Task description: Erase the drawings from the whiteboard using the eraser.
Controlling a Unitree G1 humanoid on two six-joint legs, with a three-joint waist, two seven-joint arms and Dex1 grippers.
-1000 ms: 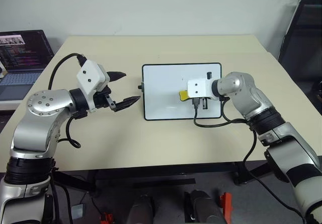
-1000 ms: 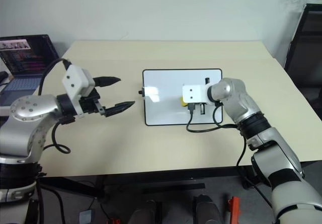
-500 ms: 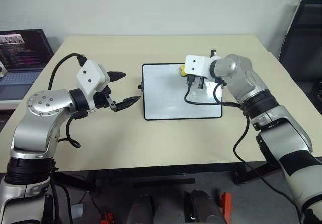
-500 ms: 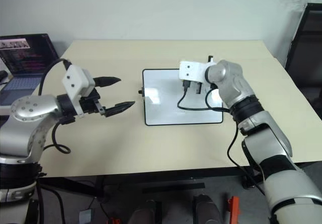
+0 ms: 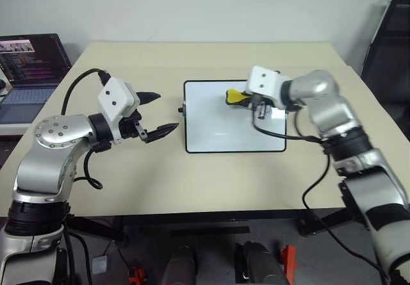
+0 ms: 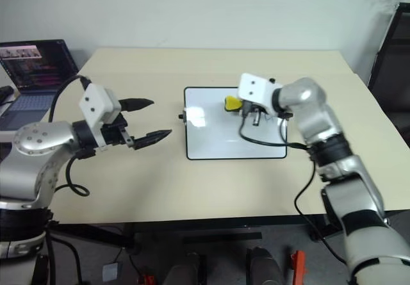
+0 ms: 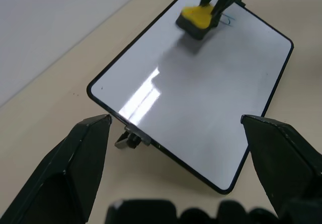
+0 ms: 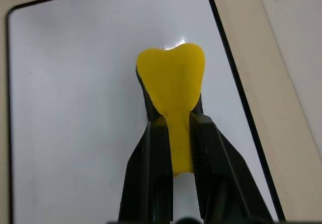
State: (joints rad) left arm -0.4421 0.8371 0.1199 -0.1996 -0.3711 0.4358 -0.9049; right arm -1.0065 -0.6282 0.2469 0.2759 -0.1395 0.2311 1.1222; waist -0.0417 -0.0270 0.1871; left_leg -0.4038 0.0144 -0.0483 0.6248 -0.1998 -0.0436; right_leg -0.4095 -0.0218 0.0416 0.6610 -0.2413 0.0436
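Left arm, silver-jointed with a white wrist block, bent across the left half of the desk; its gripper (image 5: 159,114) of two black tapered fingers points level toward the right, fingers spread wide apart, holding nothing. Right arm reaches in from the right edge of the desk, elbow raised, wrist turned leftward; its gripper (image 8: 176,128) of two black fingers is closed tight on the narrow stem of the small yellow wedge-like eraser (image 8: 172,80).
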